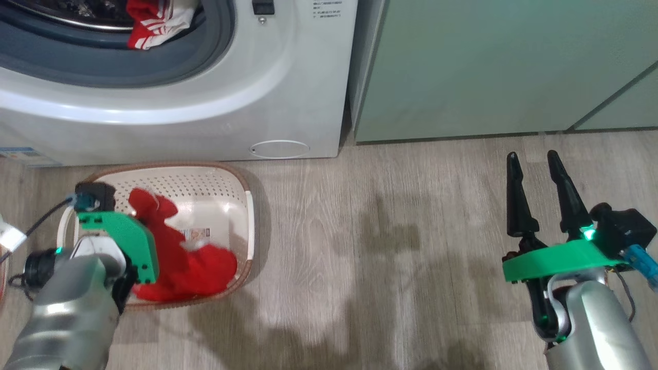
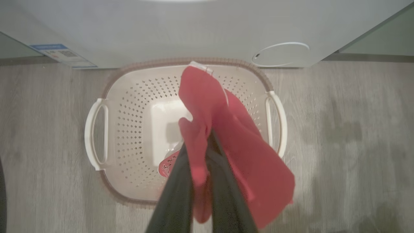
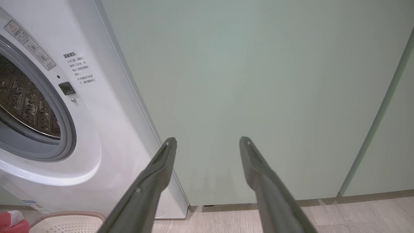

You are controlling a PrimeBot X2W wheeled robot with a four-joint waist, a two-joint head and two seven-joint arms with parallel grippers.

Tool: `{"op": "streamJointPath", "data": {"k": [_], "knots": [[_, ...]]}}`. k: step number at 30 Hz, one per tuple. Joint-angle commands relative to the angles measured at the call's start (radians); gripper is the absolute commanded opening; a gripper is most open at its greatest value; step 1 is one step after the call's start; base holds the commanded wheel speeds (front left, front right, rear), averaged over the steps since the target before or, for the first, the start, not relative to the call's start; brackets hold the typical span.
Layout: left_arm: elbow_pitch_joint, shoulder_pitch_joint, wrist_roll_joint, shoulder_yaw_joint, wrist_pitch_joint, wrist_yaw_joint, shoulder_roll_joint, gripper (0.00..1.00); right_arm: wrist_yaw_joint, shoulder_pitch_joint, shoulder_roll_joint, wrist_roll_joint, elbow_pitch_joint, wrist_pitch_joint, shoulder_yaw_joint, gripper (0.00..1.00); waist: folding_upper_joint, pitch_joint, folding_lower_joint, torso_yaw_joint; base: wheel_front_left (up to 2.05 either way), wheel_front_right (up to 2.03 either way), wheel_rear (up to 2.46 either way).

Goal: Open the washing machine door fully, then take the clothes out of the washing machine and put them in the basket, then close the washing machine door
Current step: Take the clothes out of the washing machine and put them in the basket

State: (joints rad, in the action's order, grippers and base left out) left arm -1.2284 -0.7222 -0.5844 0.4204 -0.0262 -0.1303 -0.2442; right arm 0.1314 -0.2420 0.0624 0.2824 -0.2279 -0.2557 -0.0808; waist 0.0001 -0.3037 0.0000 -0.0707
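Note:
The washing machine [image 1: 288,77] stands at the upper left with its drum mouth uncovered; its door is out of view. A red garment with white stripes [image 1: 154,25] hangs over the grey rubber ring. The cream basket [image 1: 216,190] sits on the floor just in front of the machine. My left gripper [image 2: 208,136] is above the basket [image 2: 136,129], shut on a plain red garment [image 2: 239,145] that drapes down into it. In the head view this red garment [image 1: 180,257] spreads across the basket's near half. My right gripper [image 1: 531,155] hovers open over the floor at the right, nothing between its fingers.
Pale green cabinet doors [image 1: 488,67] stand right of the machine, and my right gripper [image 3: 208,139] points at them. Bare wooden floor [image 1: 385,246] lies between the basket and my right arm. A small round white hatch [image 1: 280,149] is low on the machine's front.

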Motion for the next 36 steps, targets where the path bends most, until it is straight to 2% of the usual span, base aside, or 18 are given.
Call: {"op": "streamJointPath", "data": {"k": [1, 15, 19, 21, 22, 23, 24, 30, 36], "knots": [[0.000, -0.011, -0.002, -0.019, 0.009, 0.011, -0.032, 0.00, -0.001, -0.001, 0.012, -0.003, 0.029, -0.006, -0.024, 1.00, -0.0001, -0.009, 0.0000, 0.000, 0.00, 0.00, 0.00], [-0.048, -0.066, -0.052, -0.050, 0.022, 0.017, -0.033, 0.00, -0.001, -0.062, 0.026, -0.009, 0.060, -0.006, -0.029, 1.00, -0.0001, -0.202, 0.0000, -0.048, 0.00, 0.00, 0.00], [-0.054, -0.077, -0.060, -0.057, 0.030, 0.031, -0.043, 0.00, -0.001, -0.085, 0.023, -0.009, 0.069, -0.006, -0.025, 1.00, -0.0001, -0.240, 0.0000, -0.062, 0.00, 0.00, 0.00], [-0.056, -0.081, -0.073, -0.068, 0.046, 0.036, -0.043, 0.36, -0.001, -0.089, 0.023, -0.009, 0.070, -0.006, -0.023, 1.00, -0.0001, -0.244, 0.0000, -0.065, 0.00, 0.00, 0.00], [-0.056, -0.081, -0.073, -0.068, 0.046, 0.036, -0.043, 0.36, -0.001, -0.089, 0.023, -0.009, 0.070, -0.006, -0.023, 1.00, -0.0001, -0.244, 0.0000, -0.065, 0.00, 0.00, 0.00], [-0.058, -0.078, -0.081, -0.076, 0.057, 0.046, -0.042, 0.98, -0.001, -0.090, 0.022, -0.008, 0.068, -0.006, -0.023, 1.00, -0.0001, -0.239, 0.0000, -0.066, 0.00, 0.00, 0.00], [-0.058, -0.074, -0.083, -0.077, 0.065, 0.051, -0.041, 1.00, -0.001, -0.087, 0.021, -0.008, 0.067, -0.006, -0.023, 1.00, -0.0001, -0.232, 0.0000, -0.066, 0.00, 0.00, 0.00], [-0.061, -0.047, -0.090, -0.078, 0.124, 0.052, -0.033, 1.00, -0.001, -0.073, 0.015, -0.005, 0.054, -0.006, -0.028, 1.00, -0.0001, -0.169, 0.0000, -0.056, 0.00, 0.00, 0.00], [-0.057, -0.028, -0.094, -0.076, 0.243, 0.023, -0.026, 1.00, -0.001, -0.050, 0.011, 0.000, 0.042, -0.006, -0.038, 1.00, -0.0001, -0.087, 0.0000, -0.040, 0.00, 0.00, 0.00]]}}
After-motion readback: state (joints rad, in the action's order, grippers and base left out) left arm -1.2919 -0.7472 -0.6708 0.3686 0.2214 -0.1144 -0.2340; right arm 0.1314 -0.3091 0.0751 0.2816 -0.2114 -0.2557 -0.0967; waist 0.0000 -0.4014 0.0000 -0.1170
